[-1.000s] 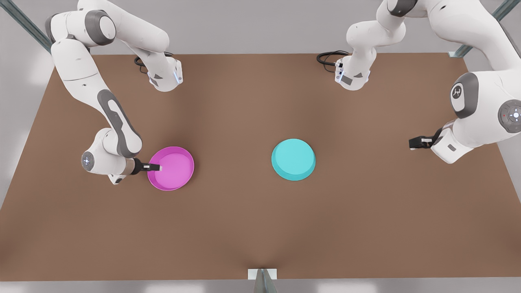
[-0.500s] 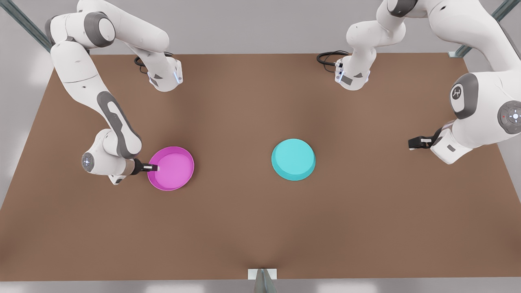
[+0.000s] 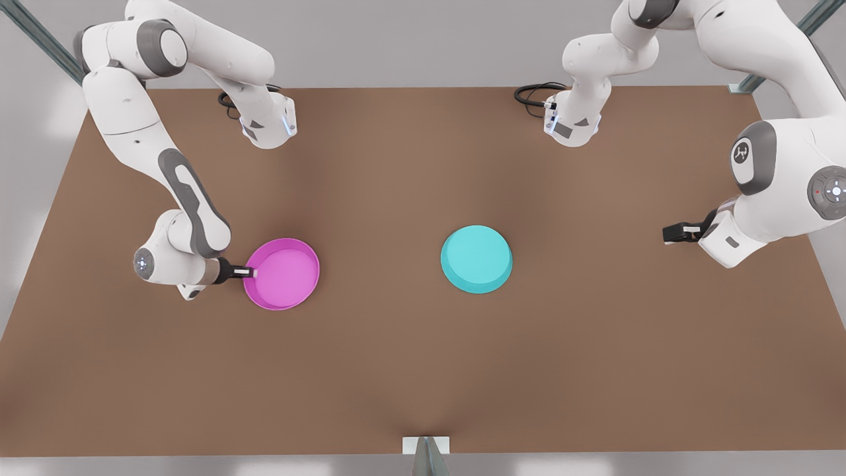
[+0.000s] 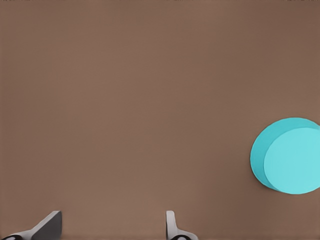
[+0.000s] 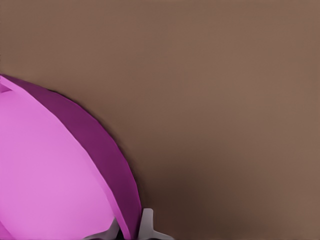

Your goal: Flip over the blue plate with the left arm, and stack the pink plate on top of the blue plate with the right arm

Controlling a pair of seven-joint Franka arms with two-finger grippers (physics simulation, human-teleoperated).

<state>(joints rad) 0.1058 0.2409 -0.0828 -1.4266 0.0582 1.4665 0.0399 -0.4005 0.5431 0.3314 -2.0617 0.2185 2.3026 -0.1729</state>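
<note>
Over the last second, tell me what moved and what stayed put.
The pink plate shifted slightly toward the front view's right, its rim clamped between the right gripper's fingers, which went with it. The blue plate stayed in place, base up. The left gripper waits at the front view's right, fingers open, barely changed.

Open brown table (image 3: 396, 370) between the pink plate (image 3: 284, 274) and the blue plate (image 3: 476, 259), well apart, nothing lying in that stretch. Likewise bare along the near edge and toward the back. Right gripper (image 3: 250, 272) clamped on the pink plate's rim at the front view's left, its arm filling that flank. Left gripper (image 3: 671, 233) parked well off to the front view's right, fingers (image 4: 50, 226) spread, clear tabletop from there to the blue plate (image 4: 287, 156). Blue plate lying base up, unobstructed on every side.
</note>
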